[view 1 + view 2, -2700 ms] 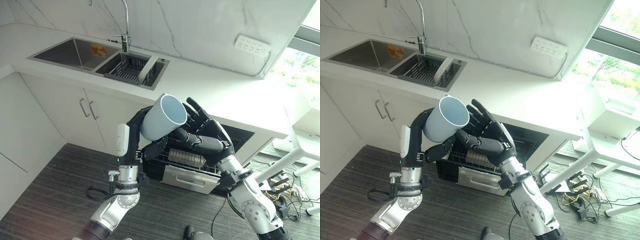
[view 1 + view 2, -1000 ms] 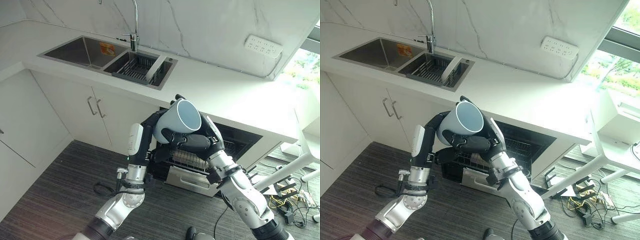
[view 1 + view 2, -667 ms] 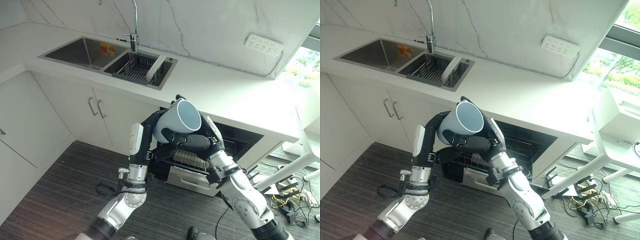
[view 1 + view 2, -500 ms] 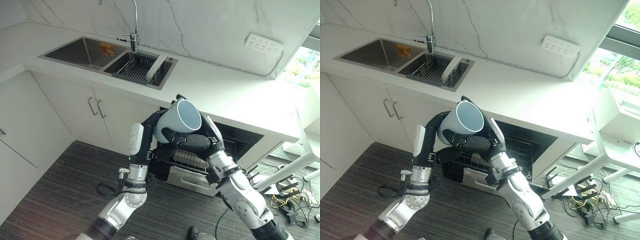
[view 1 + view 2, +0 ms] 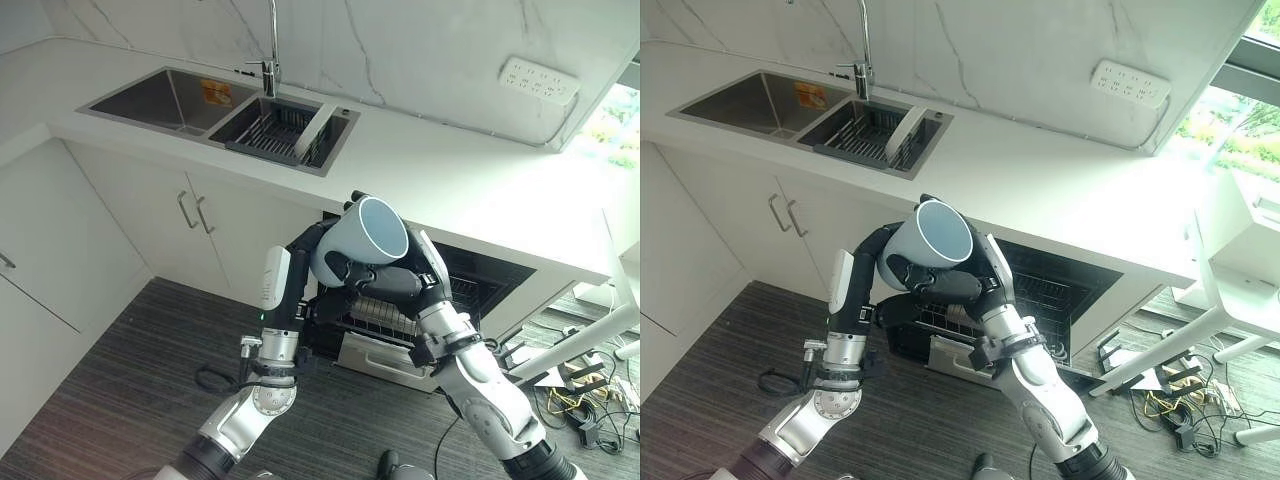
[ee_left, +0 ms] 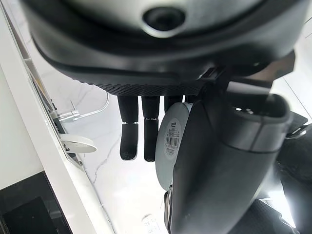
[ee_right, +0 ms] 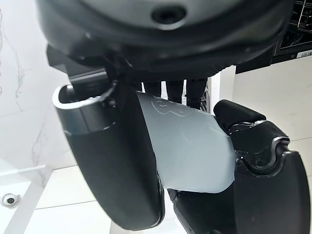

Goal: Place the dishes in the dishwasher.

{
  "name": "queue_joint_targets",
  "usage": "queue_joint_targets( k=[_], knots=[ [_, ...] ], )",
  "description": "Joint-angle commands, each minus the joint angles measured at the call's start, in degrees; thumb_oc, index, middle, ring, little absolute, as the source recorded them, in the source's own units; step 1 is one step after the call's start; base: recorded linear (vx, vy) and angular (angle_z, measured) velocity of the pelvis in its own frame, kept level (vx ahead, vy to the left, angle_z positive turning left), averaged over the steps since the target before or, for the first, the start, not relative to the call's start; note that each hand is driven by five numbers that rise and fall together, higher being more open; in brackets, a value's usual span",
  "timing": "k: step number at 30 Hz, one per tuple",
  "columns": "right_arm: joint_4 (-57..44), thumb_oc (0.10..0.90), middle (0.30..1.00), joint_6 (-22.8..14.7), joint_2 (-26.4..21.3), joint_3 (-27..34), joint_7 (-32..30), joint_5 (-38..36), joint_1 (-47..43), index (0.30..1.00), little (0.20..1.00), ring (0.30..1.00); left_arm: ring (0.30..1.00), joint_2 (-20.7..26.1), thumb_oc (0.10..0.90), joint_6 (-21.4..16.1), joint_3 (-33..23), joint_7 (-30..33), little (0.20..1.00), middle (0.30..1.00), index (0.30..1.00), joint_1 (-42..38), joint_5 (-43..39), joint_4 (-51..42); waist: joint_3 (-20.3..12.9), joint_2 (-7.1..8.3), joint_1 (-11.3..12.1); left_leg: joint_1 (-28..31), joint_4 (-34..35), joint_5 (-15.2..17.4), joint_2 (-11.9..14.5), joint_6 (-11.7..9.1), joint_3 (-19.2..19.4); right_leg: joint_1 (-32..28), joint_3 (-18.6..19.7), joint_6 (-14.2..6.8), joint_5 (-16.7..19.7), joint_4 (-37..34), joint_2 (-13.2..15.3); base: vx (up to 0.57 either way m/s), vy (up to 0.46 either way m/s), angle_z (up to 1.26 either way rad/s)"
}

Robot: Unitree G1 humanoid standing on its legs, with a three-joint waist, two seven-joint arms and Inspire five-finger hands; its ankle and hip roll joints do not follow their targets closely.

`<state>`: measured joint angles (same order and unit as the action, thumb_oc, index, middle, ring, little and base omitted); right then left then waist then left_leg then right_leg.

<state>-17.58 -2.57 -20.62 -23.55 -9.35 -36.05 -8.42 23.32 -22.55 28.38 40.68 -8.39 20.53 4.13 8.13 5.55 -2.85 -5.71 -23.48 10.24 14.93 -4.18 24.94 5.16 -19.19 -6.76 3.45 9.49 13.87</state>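
Since a couple seconds back the right hand (image 5: 392, 283) went from spread open to wrapped round the pale blue cup (image 5: 358, 242), while the left hand (image 5: 318, 262) stays curled on it too. The cup's tilted, mouth toward 2 o'clock, held in the air above the dishwasher rack (image 5: 385, 318). There's open floor (image 5: 130, 370) at 8 o'clock and the countertop (image 5: 450, 180) edge is just behind at 12.

Before me runs a white surface (image 5: 440, 175) under a marble-veined wall (image 5: 400, 50); a steel double sink (image 5: 215, 105) is set into it, with a tall faucet (image 5: 270, 40) behind; a white power strip (image 5: 542, 82) sits on the wall; white cabinets (image 5: 150, 230) stand below; dark striped floor (image 5: 120, 400); daylight at a window (image 5: 1240, 130).
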Motion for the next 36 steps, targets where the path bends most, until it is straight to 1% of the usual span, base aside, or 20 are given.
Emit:
queue_joint_targets(
  k=[1,4,6,7,10,15,18,23,26,27,29,31,36],
  knots=[
    [-7.6,0.400,0.300,-9.7,2.5,5.6,1.0,0.7,-8.8,0.300,0.300,0.300,0.300,-0.4,0.400,-4.3,3.6,0.2,0.300,0.300,0.300,-7.1,1.4,-5.5,-1.0,-0.56,1.1,8.5,6.3,5.5,-1.1,-0.2,-6.5,-0.3,-0.6,-4.5,-7.9,7.7,2.4,0.00,0.000,0.00],
    [-7.8,0.400,0.300,-9.6,2.3,5.5,0.9,1.1,-8.9,0.300,0.300,0.300,0.300,-0.4,0.400,-4.1,3.7,-0.1,0.300,0.300,0.300,-6.9,0.5,-5.4,-1.0,-0.60,1.0,8.5,6.3,5.5,-1.2,-0.2,-6.5,-0.4,-0.5,-4.4,-8.0,7.7,2.3,0.00,0.000,0.00],
    [-7.6,0.400,0.300,-9.8,2.2,5.6,0.7,2.1,-8.6,0.300,0.300,0.300,0.300,-0.8,0.400,-4.1,3.5,-2.2,0.300,0.300,0.300,-6.5,-2.2,-5.2,-1.1,-0.66,1.1,8.4,6.3,5.4,-1.1,-0.3,-6.5,-0.5,-0.4,-4.4,-8.1,7.7,2.3,0.00,0.000,0.00],
    [-7.6,0.400,0.300,-9.8,2.2,5.8,0.2,2.5,-8.6,0.300,0.300,0.300,0.900,-1.0,0.800,-4.3,3.5,-2.9,0.900,0.900,0.900,-6.3,-3.8,-5.1,-1.1,-0.70,1.0,8.5,6.3,5.4,-1.1,-0.2,-6.5,-0.5,-0.4,-4.3,-8.1,7.7,2.2,0.00,0.000,0.00],
    [-7.4,0.400,0.300,-10.1,1.8,6.8,-0.4,4.0,-7.4,0.300,0.300,0.300,0.900,-0.9,0.800,-5.7,1.7,-3.5,0.900,0.900,0.900,-5.4,-6.5,-5.9,-1.0,-1.00,0.8,8.4,6.3,5.2,-1.0,-0.4,-6.4,-0.3,-0.1,-4.2,-8.2,7.7,2.1,-0.02,0.004,-0.02],
    [-7.1,0.400,0.300,-11.1,1.5,8.0,-0.2,4.6,-5.7,0.300,0.300,0.300,0.900,-0.6,0.800,-7.0,-1.3,-2.0,0.900,0.900,0.900,-3.9,-9.4,-6.2,-1.0,-1.36,0.6,8.3,6.3,5.0,-0.9,-0.5,-6.3,-0.3,0.1,-3.9,-8.3,7.7,1.9,-0.01,0.001,0.00],
    [-7.4,0.400,0.300,-12.3,0.9,10.5,0.1,4.7,-3.0,0.300,0.300,0.300,0.900,0.1,0.800,-6.8,-7.2,0.4,0.900,0.900,0.900,-1.4,-13.8,-7.7,-0.8,-1.75,0.8,8.3,6.3,4.7,-1.0,-0.6,-6.6,-0.6,0.0,-3.7,-8.4,7.7,2.0,0.01,0.021,-0.05],
    [-7.7,0.400,0.300,-12.8,0.6,12.7,0.2,5.0,-0.9,0.300,0.300,0.300,0.900,0.3,0.800,-7.7,-12.3,2.7,0.900,0.900,0.900,1.1,-16.5,-8.0,-1.0,-2.09,0.8,8.1,6.3,4.4,-1.0,-0.7,-6.8,-0.7,-0.2,-3.4,-8.5,7.7,2.0,0.00,0.000,0.00],
    [-7.9,0.400,0.300,-12.8,0.6,14.9,-0.2,5.4,0.6,0.300,0.300,0.300,0.900,0.5,0.800,-7.9,-17.2,5.0,0.900,0.900,0.900,3.3,-17.4,-8.9,-1.0,-2.35,0.8,8.1,6.3,4.2,-1.1,-0.8,-7.0,-0.8,-0.3,-3.3,-8.6,7.7,2.2,0.00,0.000,0.00],
    [-7.9,0.400,0.300,-12.7,0.6,15.0,-0.3,5.5,0.6,0.300,0.300,0.300,0.900,0.5,0.800,-8.0,-17.6,5.1,0.900,0.900,0.900,3.5,-17.4,-9.0,-1.0,-2.35,0.8,8.1,6.3,4.2,-1.1,-0.8,-7.0,-0.8,-0.3,-3.3,-8.6,7.7,2.2,0.00,0.000,0.00],
    [-7.9,0.400,0.300,-13.0,0.9,16.5,-1.0,6.3,1.6,0.300,0.300,0.300,0.900,0.8,0.800,-8.2,-21.5,4.2,0.900,0.900,0.900,5.3,-19.6,-9.9,-1.1,-2.57,0.8,8.0,6.3,4.1,-1.1,-0.9,-7.2,-0.7,-0.3,-3.2,-8.6,7.7,2.2,0.02,0.015,0.08],
    [-7.9,0.400,0.300,-13.0,0.9,17.0,-1.3,6.7,1.8,0.300,0.300,0.300,0.900,0.9,0.800,-8.4,-22.4,3.2,0.900,0.900,0.900,5.8,-20.6,-10.3,-1.1,-2.66,0.7,7.9,6.3,4.1,-1.1,-0.9,-7.3,-0.6,-0.3,-3.2,-8.6,7.7,2.2,0.01,0.016,0.09],
    [-7.6,0.400,0.300,-13.3,0.9,18.7,-2.7,7.7,2.7,0.300,0.300,0.300,0.900,0.9,0.800,-9.2,-24.9,-1.8,0.900,0.900,0.900,7.1,-25.6,-12.2,-1.0,-2.82,0.5,7.8,6.3,4.1,-1.1,-1.0,-7.2,-0.2,-0.1,-3.1,-8.6,7.7,2.2,0.00,0.006,0.01]
  ],
)
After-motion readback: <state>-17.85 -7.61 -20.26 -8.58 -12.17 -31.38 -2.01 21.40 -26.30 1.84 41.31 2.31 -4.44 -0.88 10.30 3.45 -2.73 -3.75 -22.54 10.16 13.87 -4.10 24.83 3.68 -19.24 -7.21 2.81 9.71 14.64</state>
